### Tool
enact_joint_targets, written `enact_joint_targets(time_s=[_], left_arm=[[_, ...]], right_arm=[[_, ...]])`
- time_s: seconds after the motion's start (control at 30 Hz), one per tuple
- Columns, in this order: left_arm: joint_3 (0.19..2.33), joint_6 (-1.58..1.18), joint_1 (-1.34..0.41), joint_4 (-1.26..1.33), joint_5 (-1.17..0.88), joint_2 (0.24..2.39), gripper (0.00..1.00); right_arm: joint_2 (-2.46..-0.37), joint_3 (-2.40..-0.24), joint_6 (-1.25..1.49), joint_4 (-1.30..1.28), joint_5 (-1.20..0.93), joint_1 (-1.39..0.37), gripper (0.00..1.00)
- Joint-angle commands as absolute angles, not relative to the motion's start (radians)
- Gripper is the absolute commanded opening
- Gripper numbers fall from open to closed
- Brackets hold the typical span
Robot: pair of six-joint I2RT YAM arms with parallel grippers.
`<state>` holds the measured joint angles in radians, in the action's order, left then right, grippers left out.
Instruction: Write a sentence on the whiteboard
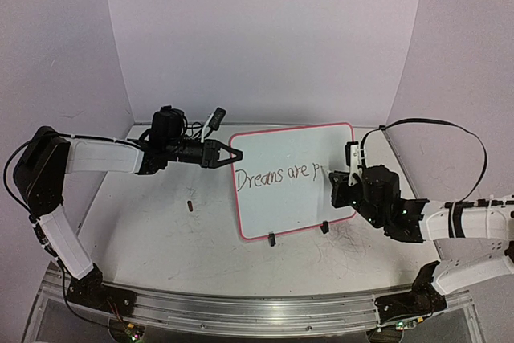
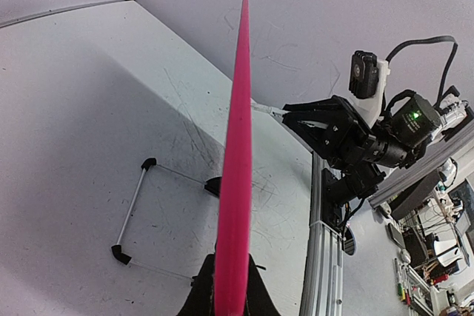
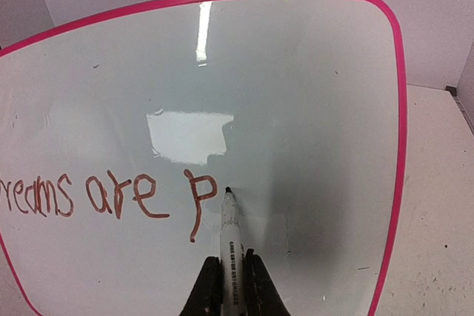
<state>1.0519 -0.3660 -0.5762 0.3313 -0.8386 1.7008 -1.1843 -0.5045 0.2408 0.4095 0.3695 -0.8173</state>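
While the left pincer (image 1: 228, 153) pinches the whiteboard (image 1: 297, 198) rim, the right pincer (image 3: 231, 277) grips a marker (image 3: 228, 227), tip apparently touching.

The left arm stretches rightward, its left gripper (image 1: 229, 153) clamped on the whiteboard (image 1: 289, 210) edge. The right gripper (image 3: 227, 275) pinches a marker (image 3: 229, 238).

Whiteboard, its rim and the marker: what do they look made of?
The whiteboard face looks like a glossy coated sheet, perhaps melamine; it mirrors the lights. Its rim is uniformly pink, probably plastic. The marker barrel is white, likely plastic, with black print.
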Motion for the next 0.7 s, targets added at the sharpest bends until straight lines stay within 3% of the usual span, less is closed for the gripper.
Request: enact_joint_targets(time_s=[0.0, 0.67], left_arm=[[1.063, -0.345, -0.575, 0.295, -0.803, 1.669, 0.00], [1.063, -0.346, -0.577, 0.295, -0.802, 1.669, 0.00]], right_arm=[[-1.179, -0.521, 0.254, 0.396, 0.377, -0.813, 0.00], [-1.149, -0.505, 0.293, 0.320, 0.396, -0.813, 0.00]])
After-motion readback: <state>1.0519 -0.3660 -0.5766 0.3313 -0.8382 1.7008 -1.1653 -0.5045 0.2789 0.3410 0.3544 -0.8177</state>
